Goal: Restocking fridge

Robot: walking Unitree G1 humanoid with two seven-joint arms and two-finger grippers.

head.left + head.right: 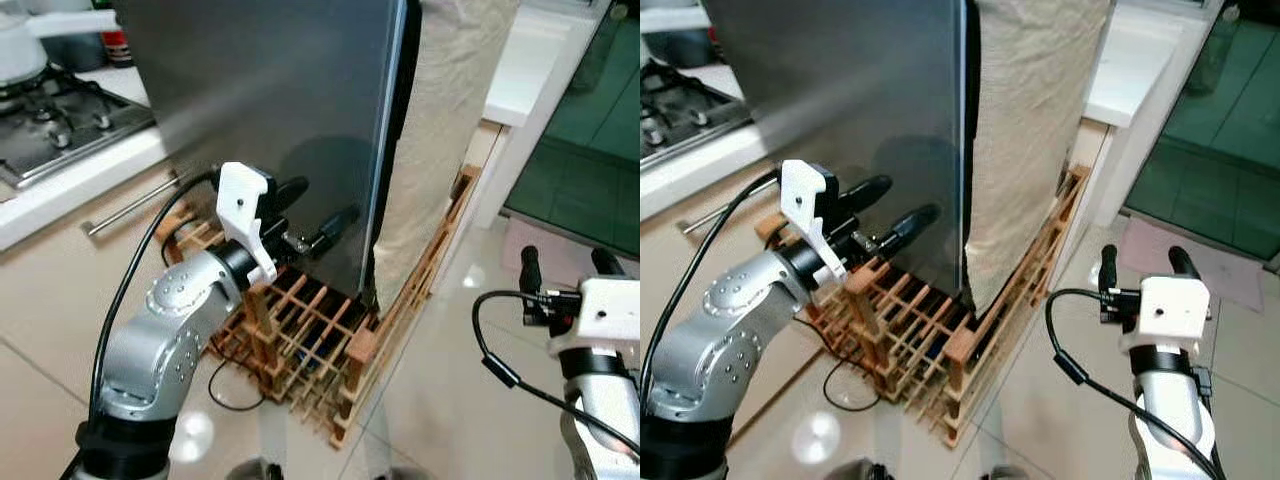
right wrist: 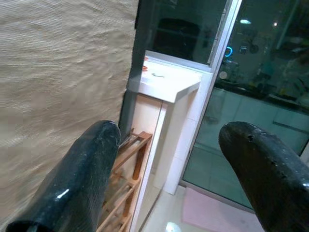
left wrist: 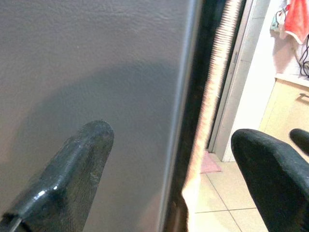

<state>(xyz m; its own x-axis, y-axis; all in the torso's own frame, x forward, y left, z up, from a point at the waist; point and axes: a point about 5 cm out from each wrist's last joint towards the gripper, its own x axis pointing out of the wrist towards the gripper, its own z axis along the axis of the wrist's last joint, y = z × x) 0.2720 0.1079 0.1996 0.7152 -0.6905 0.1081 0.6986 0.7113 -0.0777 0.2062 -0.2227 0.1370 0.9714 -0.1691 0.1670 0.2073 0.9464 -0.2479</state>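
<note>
The grey fridge door [image 1: 270, 110] stands tall in front of me, its right edge [image 3: 186, 116] close to a beige cloth [image 1: 445, 120] draped over the fridge side. My left gripper [image 1: 318, 210] is open, its black fingers raised against the lower door face near that edge. One fingertip [image 3: 91, 145] lies over the door surface, the other fingertip [image 3: 270, 164] past the edge. My right gripper [image 1: 565, 265] is open, held low at the right, pointing upward over the floor, apart from the fridge.
A wooden slatted rack [image 1: 310, 340] lies on the floor under the fridge. A stove and counter [image 1: 60, 130] stand at the left with a drawer handle [image 1: 130, 205]. A white counter [image 1: 1130, 80] and glass door [image 1: 1210, 150] are at the right. A pink mat [image 1: 1230, 265] lies by it.
</note>
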